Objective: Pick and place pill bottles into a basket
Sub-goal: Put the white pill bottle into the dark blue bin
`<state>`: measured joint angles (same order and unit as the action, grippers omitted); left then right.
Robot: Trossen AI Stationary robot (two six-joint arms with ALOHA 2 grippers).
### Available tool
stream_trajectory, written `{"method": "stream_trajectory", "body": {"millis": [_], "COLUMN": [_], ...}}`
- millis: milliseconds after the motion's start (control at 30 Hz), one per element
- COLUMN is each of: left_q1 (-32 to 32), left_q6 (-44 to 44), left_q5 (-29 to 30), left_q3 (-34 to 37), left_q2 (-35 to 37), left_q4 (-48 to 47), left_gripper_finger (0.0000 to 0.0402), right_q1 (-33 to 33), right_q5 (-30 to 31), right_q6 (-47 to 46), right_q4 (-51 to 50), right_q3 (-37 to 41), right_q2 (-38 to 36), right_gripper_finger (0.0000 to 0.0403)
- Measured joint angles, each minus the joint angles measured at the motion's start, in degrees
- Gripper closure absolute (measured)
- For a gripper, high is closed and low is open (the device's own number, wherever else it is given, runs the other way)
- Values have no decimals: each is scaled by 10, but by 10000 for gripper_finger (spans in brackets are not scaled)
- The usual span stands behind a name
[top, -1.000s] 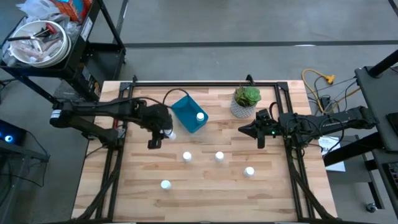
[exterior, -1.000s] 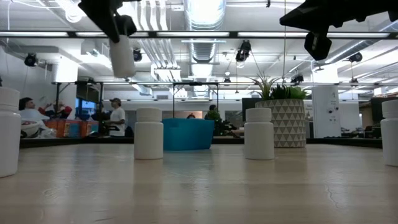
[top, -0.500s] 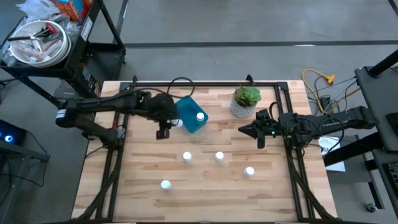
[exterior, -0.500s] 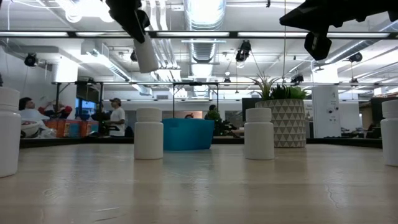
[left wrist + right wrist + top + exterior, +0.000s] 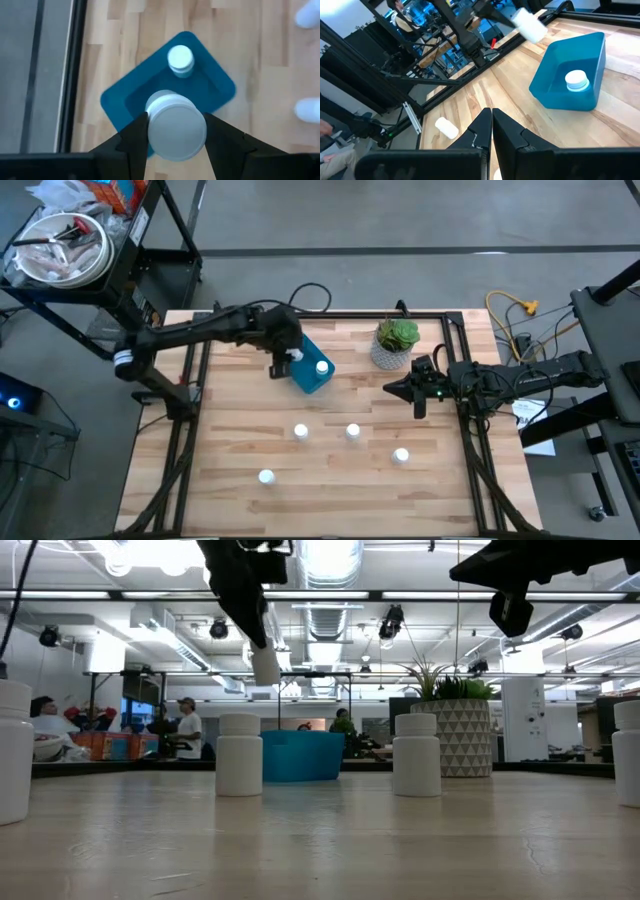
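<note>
My left gripper is shut on a white pill bottle and holds it above the left end of the blue basket. The bottle also shows in the low view, below the gripper. One pill bottle stands inside the basket. Several more stand on the table, among them two at the middle and one toward the near edge. My right gripper is shut and empty, raised over the table's right part. My left gripper pinches the pill bottle between its two fingers, by the sides of its upper end. The fingers come from above, slanting down. The bottle hangs tilted below them, clear of the basket and the table.
A white pot with a green plant stands at the far edge, to the right of the basket. A black frame runs along the table's far edge. A cart with a bowl stands off the table's far left corner.
My left gripper has carried the pill bottle from left of the basket toward the table's far edge and right. It now holds it above the basket's left end. The gripper has stayed shut on the bottle, which has stayed clear of the table.
</note>
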<state>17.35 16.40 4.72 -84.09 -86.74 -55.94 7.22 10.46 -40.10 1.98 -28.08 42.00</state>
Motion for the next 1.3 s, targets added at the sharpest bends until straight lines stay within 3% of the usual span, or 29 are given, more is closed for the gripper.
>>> {"method": "stream_trajectory", "body": {"millis": [333,1300], "left_q1": [20,70], "left_q6": [38,82], "left_q5": [-17,-38], "left_q3": [-16,-8], "left_q2": [-80,-188], "left_q4": [40,111], "left_gripper_finger": [251,251], "right_q1": [0,0], "right_q5": [0,0], "right_q6": [0,-2], "right_q4": [0,0], "right_q3": [0,0], "right_q2": [0,0], "right_gripper_finger": [394,394]}}
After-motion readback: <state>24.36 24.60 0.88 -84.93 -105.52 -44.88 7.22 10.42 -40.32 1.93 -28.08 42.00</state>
